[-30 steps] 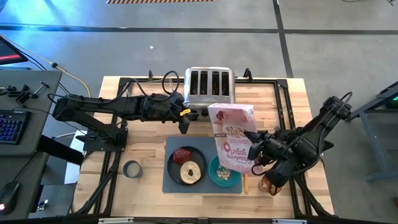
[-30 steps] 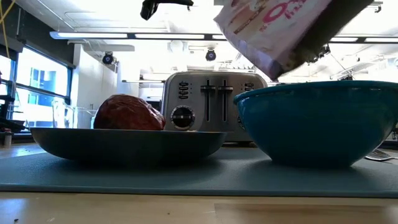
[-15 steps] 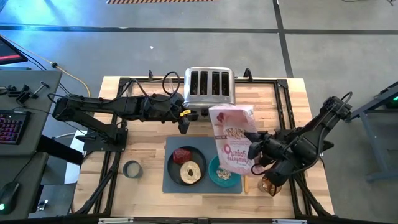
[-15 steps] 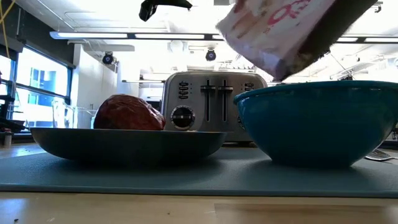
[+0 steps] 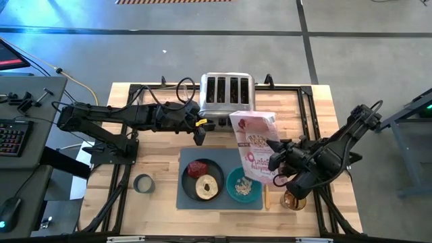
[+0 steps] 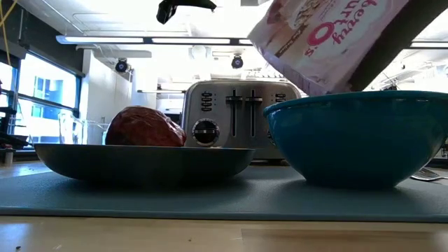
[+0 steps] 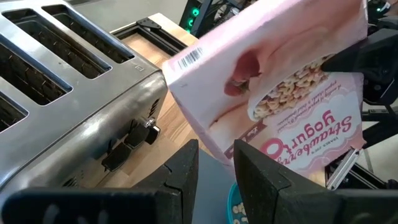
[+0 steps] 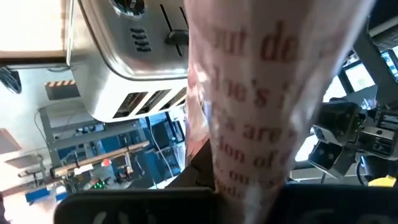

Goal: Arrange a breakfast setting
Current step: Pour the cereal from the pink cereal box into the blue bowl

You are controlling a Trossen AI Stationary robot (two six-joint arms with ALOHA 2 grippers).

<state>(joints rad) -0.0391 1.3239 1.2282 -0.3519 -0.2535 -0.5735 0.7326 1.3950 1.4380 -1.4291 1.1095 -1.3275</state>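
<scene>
- I have the right tool [image 5: 275, 156] clenched on the pink-and-white cereal bag [image 5: 257, 145], which hangs tilted over the teal bowl [image 5: 244, 185], its lower end at the bowl's far rim.
- From the low camera I see the cereal bag's [image 6: 323, 38] lower corner meeting the line of the bowl's [image 6: 357, 136] rim.
- Beige cereal [image 5: 246, 187] lies inside the bowl.
- The bowl sits on the grey mat [image 5: 185, 201], and the dark grey plate [image 5: 190, 183] sits on the mat just left of the bowl.
- On the plate, left of the bowl, I see the dark-red food lump [image 5: 197, 168] with the tan ring [image 5: 207, 187] touching it.
- The wooden-handled spoon [image 5: 266, 198] lies on the desk [image 5: 162, 202] just right of the bowl.
- The toaster [image 5: 227, 94] stands behind the bowl, well apart.
- My left tool [image 5: 200, 136] hovers up and left of the bowl, near the toaster's front corner, fingers slightly parted and grasping nothing.
</scene>
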